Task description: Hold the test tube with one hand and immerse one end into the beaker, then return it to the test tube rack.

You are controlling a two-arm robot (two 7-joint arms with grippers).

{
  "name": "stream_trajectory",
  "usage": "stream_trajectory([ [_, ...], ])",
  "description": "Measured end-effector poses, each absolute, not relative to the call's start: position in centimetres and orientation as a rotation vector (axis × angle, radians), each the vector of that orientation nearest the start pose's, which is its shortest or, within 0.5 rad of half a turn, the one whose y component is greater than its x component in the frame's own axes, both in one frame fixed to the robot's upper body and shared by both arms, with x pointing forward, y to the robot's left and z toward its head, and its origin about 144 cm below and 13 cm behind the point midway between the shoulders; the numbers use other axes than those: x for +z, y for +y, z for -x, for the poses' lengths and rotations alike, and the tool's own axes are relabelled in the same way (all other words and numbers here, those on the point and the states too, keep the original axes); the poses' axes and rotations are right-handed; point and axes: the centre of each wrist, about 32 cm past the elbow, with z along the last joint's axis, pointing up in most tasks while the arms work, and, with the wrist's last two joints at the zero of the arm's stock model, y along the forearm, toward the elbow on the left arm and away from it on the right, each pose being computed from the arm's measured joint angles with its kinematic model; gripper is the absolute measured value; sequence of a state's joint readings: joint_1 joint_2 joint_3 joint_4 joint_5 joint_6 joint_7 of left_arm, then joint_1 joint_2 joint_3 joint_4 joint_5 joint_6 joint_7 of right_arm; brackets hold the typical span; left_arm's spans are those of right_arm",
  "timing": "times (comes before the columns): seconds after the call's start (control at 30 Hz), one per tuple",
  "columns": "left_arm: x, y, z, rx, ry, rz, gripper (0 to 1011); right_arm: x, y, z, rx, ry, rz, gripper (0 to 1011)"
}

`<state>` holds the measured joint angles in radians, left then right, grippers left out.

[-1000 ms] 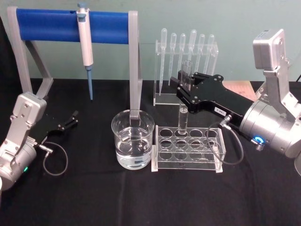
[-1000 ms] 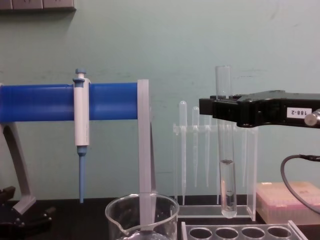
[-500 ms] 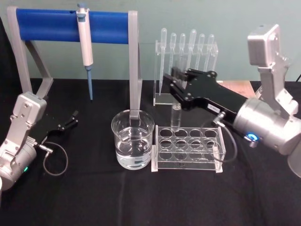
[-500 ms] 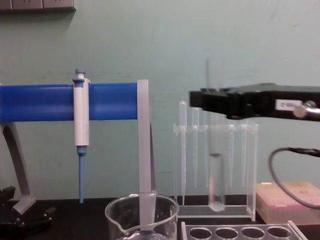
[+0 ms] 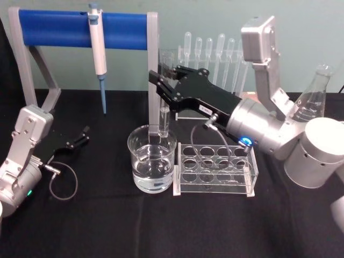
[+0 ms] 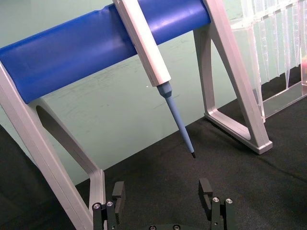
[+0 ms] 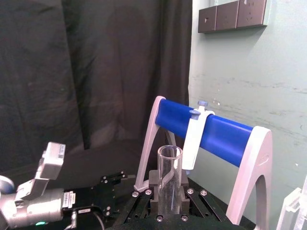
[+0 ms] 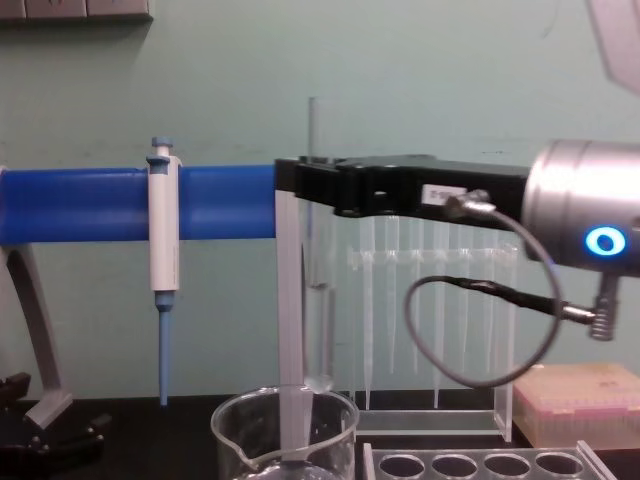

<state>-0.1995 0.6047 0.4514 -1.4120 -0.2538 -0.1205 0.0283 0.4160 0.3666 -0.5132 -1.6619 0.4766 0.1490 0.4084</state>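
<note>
**A:** What's different from a second ago?

**B:** The right tool [image 5: 164, 80] has swung across. A second ago it held the test tube over the back row of the test tube rack [image 5: 215, 189]. Now the test tube [image 5: 163, 119] hangs upright over the beaker [image 5: 135, 158], a little to the robot's right of the beaker's middle.

**A:** Is it in the water [image 5: 152, 173] yet?

**B:** I judge not. In the chest view the test tube's [image 8: 318, 250] round bottom sits just above the beaker's [image 8: 232, 432] rim and clear of it. So the carry is done and the dip comes next: a straight descent into the beaker.

**A:** Is the grip sound?

**B:** The right tool [image 8: 315, 186] is clenched on the test tube's upper part, and the open rim stands above the tool. The right wrist view shows the test tube [image 7: 170, 182] seated squarely in that grip. It looks plumb, not tilted.

**A:** How does the tube look?

**B:** It is long, thin, clear glass with some clear liquid [image 8: 319, 340] in its lower part. The beaker is roughly half full.

**A:** And the other arm?

**B:** The left tool [image 5: 80, 137] rests on the worktop [image 5: 107, 226], well apart from the beaker on the robot's left. Its fingers [image 6: 205, 189] are spread and hold nothing. The rack stands just beside the beaker on the robot's right, ready for the return.
</note>
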Motion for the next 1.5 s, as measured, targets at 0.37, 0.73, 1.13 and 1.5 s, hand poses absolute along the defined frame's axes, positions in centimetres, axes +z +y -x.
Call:
stream_trajectory([
  [0.37, 114.0, 31.0, -48.9, 1.248, -0.285, -0.304, 1000, 124.8, -15.5, -53.1, -0.645, -0.123, -0.057, 226],
  [0.73, 114.0, 31.0, -48.9, 1.248, -0.285, -0.304, 1000, 121.3, -14.5, -53.3, -0.636, -0.099, -0.052, 226],
  [1.13, 114.0, 31.0, -48.9, 1.248, -0.285, -0.304, 1000, 119.5, -14.2, -53.1, -0.624, -0.09, -0.041, 226],
  [1.5, 114.0, 31.0, -48.9, 1.248, -0.285, -0.304, 1000, 118.8, -14.5, -52.6, -0.629, -0.086, -0.021, 227],
])
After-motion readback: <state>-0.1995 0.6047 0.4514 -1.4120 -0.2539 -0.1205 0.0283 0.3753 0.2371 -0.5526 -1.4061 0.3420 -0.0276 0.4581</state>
